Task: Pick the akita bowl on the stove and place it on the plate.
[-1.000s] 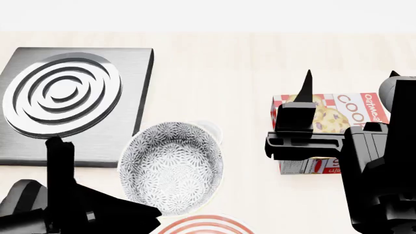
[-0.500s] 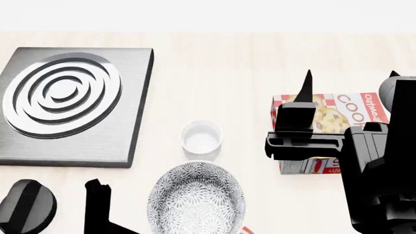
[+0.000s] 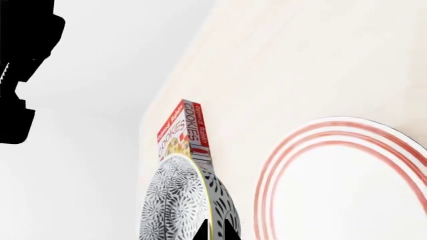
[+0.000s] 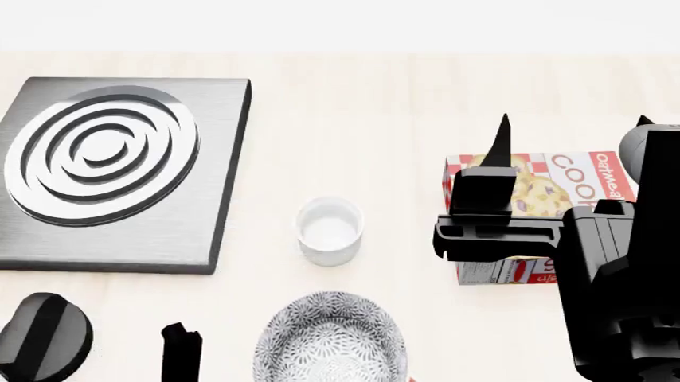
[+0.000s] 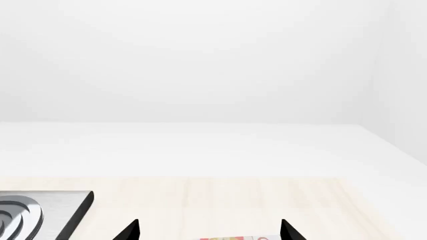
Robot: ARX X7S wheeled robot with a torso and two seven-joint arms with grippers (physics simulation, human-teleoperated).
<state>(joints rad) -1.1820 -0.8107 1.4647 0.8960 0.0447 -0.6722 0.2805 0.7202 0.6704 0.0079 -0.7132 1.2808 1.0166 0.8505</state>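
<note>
The left gripper grips the bowl by its rim, one fingertip on each side of the wall in the left wrist view. The bowl is off the stove and sits at the near edge of the head view, over the bench, with the plate just beside it.

Risks, as judgement:
- The hold is a thin pinch on the rim. A quick swing or tilt could let the bowl slip or rotate in the fingers.
- Release too early would set the bowl on the plate's rim or on the bench, leaving it tipped or off target.
- The plate is nearly all out of the head view, so centring depends on the wrist view.

Surroundings:
- A small white cup stands on the bench between the stove and the bowl, apart from both.
- A cookie box lies behind the right gripper.
- The black knob sits near the left arm.
- The right gripper has its fingers spread and holds nothing, well apart from the bowl.
- Nothing seen blocks the way to the plate.
</note>
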